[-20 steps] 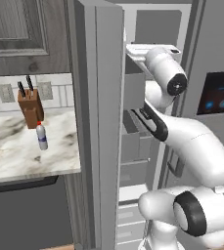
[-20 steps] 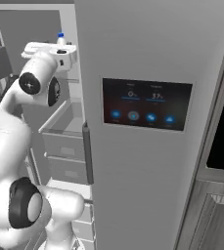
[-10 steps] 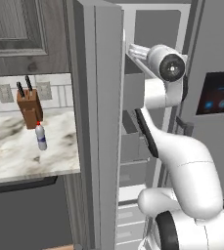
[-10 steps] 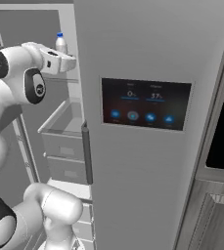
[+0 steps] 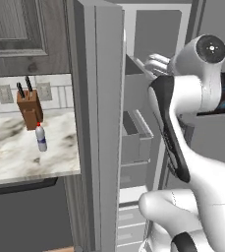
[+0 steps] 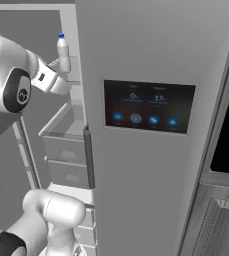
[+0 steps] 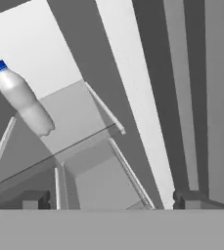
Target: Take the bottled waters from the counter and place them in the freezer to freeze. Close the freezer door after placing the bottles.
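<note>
The blue-capped bottled water (image 6: 63, 52) stands upright on a glass shelf (image 7: 79, 124) inside the freezer (image 6: 33, 40). In the hand view this bottle (image 7: 23, 100) is up at the left, apart from my fingers. My gripper (image 7: 111, 200) is open with nothing between its tips; in the right base view the gripper (image 6: 61, 85) sits just below and left of the bottle. The red-capped bottled water (image 5: 41, 138) stands on the marble counter (image 5: 11, 157). The freezer door (image 5: 97, 123) stands wide open between the counter and my arm.
A brown knife block (image 5: 29, 108) stands right behind the red-capped bottle. Grey drawers (image 6: 66, 145) sit below the shelf. The neighbouring door with the black display (image 6: 151, 107) is shut, close to my arm's right. Dark wall cabinets (image 5: 15, 24) hang above the counter.
My hand has drawn back and down from the blue-capped bottle, which stays standing free on the shelf. The elbow has swung down. The red-capped bottle has not moved.
</note>
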